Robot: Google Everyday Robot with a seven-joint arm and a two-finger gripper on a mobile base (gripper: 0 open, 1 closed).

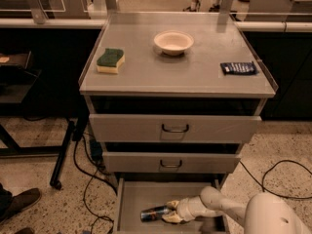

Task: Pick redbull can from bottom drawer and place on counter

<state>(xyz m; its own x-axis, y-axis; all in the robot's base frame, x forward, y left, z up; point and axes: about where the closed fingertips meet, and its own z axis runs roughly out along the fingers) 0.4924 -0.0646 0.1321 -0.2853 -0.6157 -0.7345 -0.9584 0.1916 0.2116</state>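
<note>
The redbull can (153,213) lies on its side in the open bottom drawer (127,199), which is pulled out under the two upper drawers. My gripper (170,212) is low inside that drawer, right at the can's right end, with the white arm (219,208) reaching in from the lower right. The counter (195,74) is the cabinet's flat grey top, above all three drawers.
On the counter are a green and yellow sponge (110,60) at the left, a cream bowl (173,42) at the back middle and a dark blue packet (238,68) at the right. Cables (87,179) lie on the floor left of the cabinet. A shoe (19,204) is at the lower left.
</note>
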